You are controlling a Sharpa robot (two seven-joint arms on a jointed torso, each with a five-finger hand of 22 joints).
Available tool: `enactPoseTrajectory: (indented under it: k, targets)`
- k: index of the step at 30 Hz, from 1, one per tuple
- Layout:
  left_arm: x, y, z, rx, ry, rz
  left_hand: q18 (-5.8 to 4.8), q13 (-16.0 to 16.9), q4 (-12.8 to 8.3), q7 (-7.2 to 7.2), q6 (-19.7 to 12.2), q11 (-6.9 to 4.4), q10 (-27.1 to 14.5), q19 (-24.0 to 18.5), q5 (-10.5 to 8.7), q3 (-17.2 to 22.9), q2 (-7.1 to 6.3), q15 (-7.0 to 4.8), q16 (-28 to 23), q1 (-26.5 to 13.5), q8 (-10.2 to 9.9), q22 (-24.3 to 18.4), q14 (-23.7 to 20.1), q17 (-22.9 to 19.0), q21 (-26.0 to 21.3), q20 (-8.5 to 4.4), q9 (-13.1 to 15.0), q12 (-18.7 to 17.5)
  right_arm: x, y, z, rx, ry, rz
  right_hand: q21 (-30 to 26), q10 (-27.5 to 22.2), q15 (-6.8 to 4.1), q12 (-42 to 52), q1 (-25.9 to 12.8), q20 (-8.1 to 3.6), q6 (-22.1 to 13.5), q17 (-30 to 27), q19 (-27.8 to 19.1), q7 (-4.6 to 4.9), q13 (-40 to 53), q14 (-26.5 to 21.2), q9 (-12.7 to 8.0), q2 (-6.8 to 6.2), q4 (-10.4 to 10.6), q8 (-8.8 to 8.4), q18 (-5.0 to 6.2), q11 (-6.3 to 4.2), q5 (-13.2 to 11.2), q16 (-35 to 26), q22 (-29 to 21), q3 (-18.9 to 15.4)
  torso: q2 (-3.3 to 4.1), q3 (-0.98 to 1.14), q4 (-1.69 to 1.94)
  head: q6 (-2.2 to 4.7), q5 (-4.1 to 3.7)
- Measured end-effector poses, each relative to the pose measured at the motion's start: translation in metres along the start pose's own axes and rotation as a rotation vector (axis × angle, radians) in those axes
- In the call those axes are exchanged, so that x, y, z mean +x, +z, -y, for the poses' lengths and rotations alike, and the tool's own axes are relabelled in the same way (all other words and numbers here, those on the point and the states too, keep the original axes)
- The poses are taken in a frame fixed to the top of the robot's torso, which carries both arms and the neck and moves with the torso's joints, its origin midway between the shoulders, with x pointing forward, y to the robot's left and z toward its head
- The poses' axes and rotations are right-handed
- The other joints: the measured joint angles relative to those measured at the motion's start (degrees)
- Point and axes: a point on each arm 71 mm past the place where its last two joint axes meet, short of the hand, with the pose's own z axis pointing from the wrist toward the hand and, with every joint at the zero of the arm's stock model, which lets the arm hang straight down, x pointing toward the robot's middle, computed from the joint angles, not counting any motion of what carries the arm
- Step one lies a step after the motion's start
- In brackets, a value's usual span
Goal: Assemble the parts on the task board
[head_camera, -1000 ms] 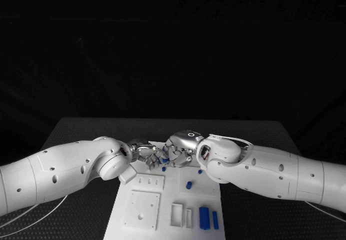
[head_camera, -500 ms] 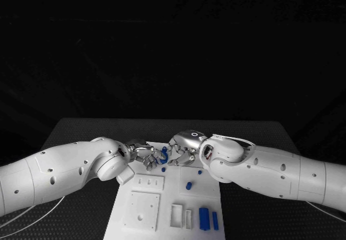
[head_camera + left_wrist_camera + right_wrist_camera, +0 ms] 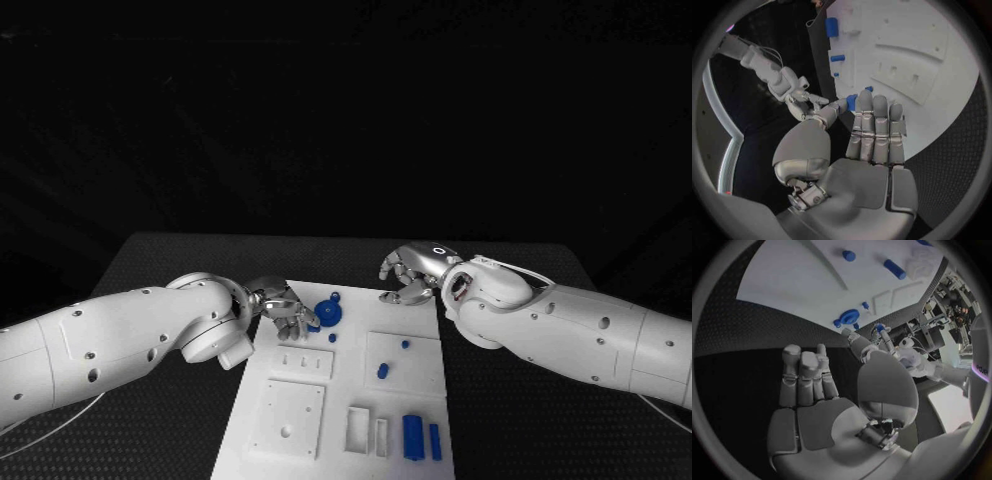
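The white task board (image 3: 346,390) lies lengthwise in the middle of the table. A blue disc (image 3: 329,315) with a centre hole sits near its far left corner, also seen in the right wrist view (image 3: 848,317). My left hand (image 3: 284,305) is just left of the disc. In the left wrist view the left hand (image 3: 873,135) pinches a small blue part (image 3: 851,102) between thumb and finger. My right hand (image 3: 411,270) hovers over the board's far right corner. Its fingers (image 3: 804,370) are apart and hold nothing.
A short blue cylinder (image 3: 382,370) and a small blue peg (image 3: 405,344) are on a raised white plate mid-board. Two blue bars (image 3: 418,438) stand near the front right. White blocks (image 3: 293,420) fill the front left. Black mat borders the board on both sides.
The hands met over the board's far end with the blue disc between them. The right hand has let go and drawn back to the right; the disc now sits beside the left hand.
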Motion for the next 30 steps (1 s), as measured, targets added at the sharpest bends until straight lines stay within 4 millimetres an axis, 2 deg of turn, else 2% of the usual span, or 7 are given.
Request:
enactPoseTrajectory:
  k: [7, 13, 16, 19, 22, 24, 30]
  targets:
    - [0.008, -0.004, 0.002, -0.034, 0.177, -0.013, 0.0, -0.1, -0.2, 0.12, 0.3, 0.33, 0.4, 0.5, 2.58, -0.2, 0.0, -0.35, 0.3, 0.0, 0.1, 0.0, 0.7, 0.1, 0.5, -0.07, 0.0, -0.3, -0.016, 0.003, 0.023, 0.069, 0.074, 0.114, -0.3, 0.0, 0.0, 0.2, 0.0, 0.21, -0.3, 0.0, -0.2, 0.25, -0.4, 0.0, 0.0, 0.0, 1.1, 0.0, 0.0, 0.0, -0.4, 0.0, -0.1, -0.6, -0.08, 0.1, 0.07, -0.57, 0.81]
    - [0.008, -0.005, 0.001, -0.071, 0.26, 0.004, 0.01, 0.7, -0.8, -0.09, 0.5, 0.42, 0.8, 2.0, 4.22, -0.8, 0.0, -0.49, 1.6, 0.0, 0.1, 0.2, 1.4, 0.7, 1.8, -0.5, 0.0, 0.2, -0.035, 0.005, 0.032, 0.101, 0.111, 0.192, -0.3, 0.0, 0.02, 0.2, -0.3, 0.21, -0.5, -0.1, -0.2, 0.27, -0.5, 0.0, 0.1, -0.31, 1.7, 0.22, 0.0, -0.01, -0.1, 0.0, -0.1, -0.5, -0.21, 0.17, 0.03, -1.27, 1.19]
    - [0.009, -0.004, 0.0, -0.086, 0.288, 0.009, 0.03, 3.8, -1.3, -0.17, 0.8, 1.0, 1.7, 6.4, 4.45, -1.3, 0.0, -0.89, 5.3, 0.0, 0.1, 1.8, 2.5, 2.5, 6.0, -1.24, 0.0, 4.5, -0.04, 0.005, 0.035, 0.111, 0.122, 0.212, -0.4, 0.0, 0.02, 0.2, -0.3, 0.22, -0.5, -0.1, -0.2, 0.27, -0.6, 0.0, 0.1, -0.31, 1.7, 0.22, 0.0, -0.01, 0.0, -0.2, -0.1, -0.5, -0.22, 0.18, -0.04, -1.53, 1.31]
    - [0.014, -0.003, -0.002, -0.106, 0.313, 0.002, 0.56, 10.8, -1.3, -0.94, 0.7, 0.84, 2.3, 10.7, 4.46, -1.3, 0.0, -1.66, 11.6, 0.0, 0.1, 2.9, 3.7, 6.0, 11.2, -2.44, 0.0, 13.3, -0.042, 0.006, 0.037, 0.12, 0.132, 0.22, -0.4, 0.0, 0.02, 0.2, -0.3, 0.22, -0.5, -0.1, -0.2, 0.27, -0.7, 0.0, 0.1, -0.31, 1.7, 0.22, -0.01, -0.01, 0.7, -0.3, -0.1, -0.5, -0.22, 0.2, -0.11, -1.76, 1.37]
    - [0.018, -0.001, 0.0, -0.121, 0.337, -0.004, 0.93, 16.8, -1.4, -1.14, 0.7, -0.33, 1.5, 12.0, 5.9, -1.4, 0.0, -1.97, 15.9, 0.0, -0.2, 3.0, 4.0, 8.7, 14.9, -2.77, 0.0, 20.3, -0.043, 0.005, 0.038, 0.125, 0.14, 0.222, -0.4, 0.0, 0.01, 0.2, -0.3, 0.22, -0.5, -0.1, -0.2, 0.27, -0.8, 0.0, 0.1, -0.31, 1.7, 0.22, 0.0, -0.01, 1.4, -0.3, -0.1, -0.5, -0.22, 0.23, -0.12, -2.03, 1.46]
    - [0.02, 0.0, 0.002, -0.129, 0.35, -0.009, 0.96, 18.5, -1.5, -1.14, 0.7, -0.72, 1.1, 12.0, 5.9, -1.5, 0.0, -1.97, 17.2, 0.0, -0.3, 3.0, 4.0, 9.4, 16.2, -2.78, 0.0, 22.4, -0.043, 0.005, 0.038, 0.127, 0.145, 0.221, -0.4, 0.0, 0.02, 0.3, -0.3, 0.22, -0.5, -0.1, -0.2, 0.27, -0.9, 0.0, 0.2, -0.31, 1.7, 0.22, 0.0, -0.01, 2.2, -0.3, -0.1, -0.5, -0.22, 0.25, -0.08, -2.26, 1.46]
    - [0.019, 0.003, 0.002, -0.155, 0.368, -0.009, 1.01, 20.0, -1.5, -1.17, 0.7, -0.94, 0.9, 12.4, 5.91, -1.5, 0.06, -1.98, 18.4, -0.1, -0.4, 3.0, 4.0, 10.2, 17.6, -2.78, 0.0, 24.2, -0.042, 0.006, 0.037, 0.13, 0.158, 0.22, -0.4, 0.0, 0.02, 0.4, -0.1, 0.23, -0.3, -0.1, -0.2, 0.42, -1.0, 0.0, 0.2, -0.07, 1.7, 0.51, 0.0, -0.01, 3.5, -0.3, -0.1, -0.5, -0.21, 0.3, 0.08, -2.58, 1.53]
